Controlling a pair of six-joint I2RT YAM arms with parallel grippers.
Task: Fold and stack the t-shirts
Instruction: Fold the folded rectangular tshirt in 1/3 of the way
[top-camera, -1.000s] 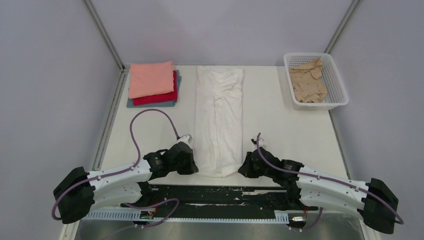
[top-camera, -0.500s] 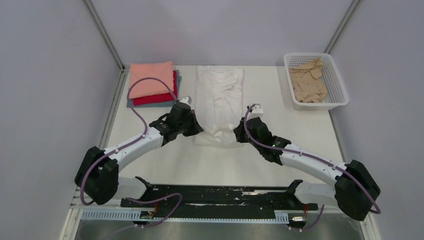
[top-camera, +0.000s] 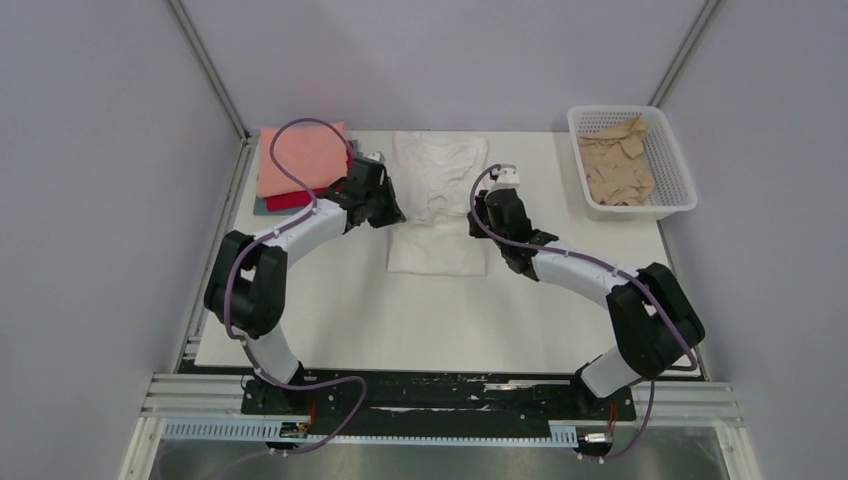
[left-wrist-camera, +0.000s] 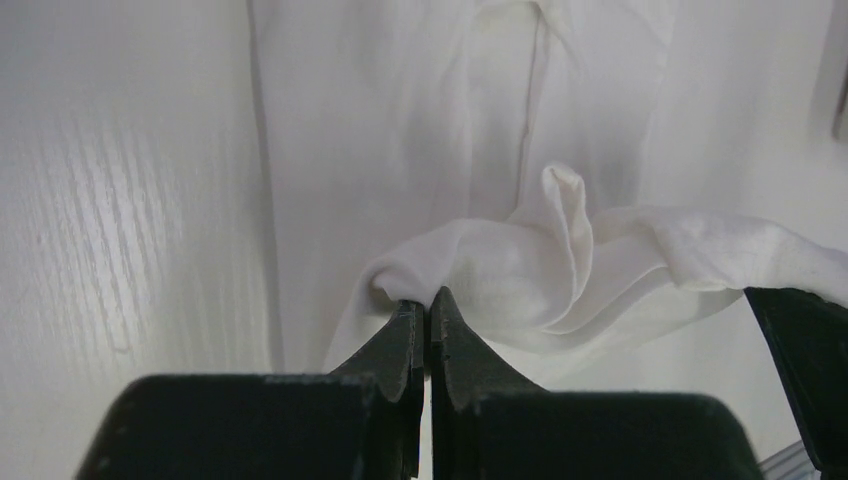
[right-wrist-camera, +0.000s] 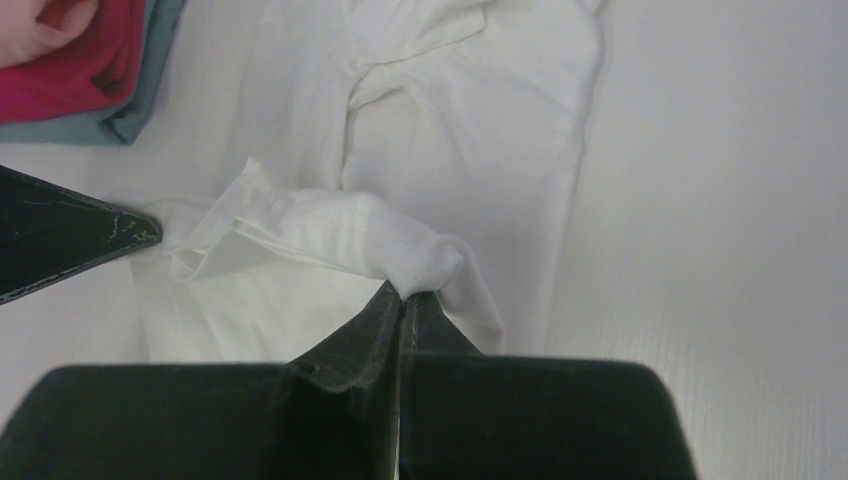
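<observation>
The white t-shirt (top-camera: 437, 245) lies in the middle of the table, its near part doubled back over itself. My left gripper (top-camera: 392, 214) is shut on the left corner of the lifted hem (left-wrist-camera: 470, 270), and my right gripper (top-camera: 474, 218) is shut on the right corner (right-wrist-camera: 420, 255). The hem sags in a bunched band between the two grippers, above the shirt's flat part (right-wrist-camera: 470, 130). At the back left a salmon-pink t-shirt (top-camera: 295, 158) tops a red one (right-wrist-camera: 80, 70) and a grey-blue one (right-wrist-camera: 135, 112). A tan t-shirt (top-camera: 615, 165) lies crumpled in the basket.
The white lattice basket (top-camera: 682, 198) stands at the back right. The left arm's cable (top-camera: 300, 130) loops over the folded stack. Metal frame rails run along the table's left edge (top-camera: 215, 250) and near edge.
Both arms have swung from the near edge towards the back of the table, carrying the white shirt's near hem with them and folding the shirt over itself.
</observation>
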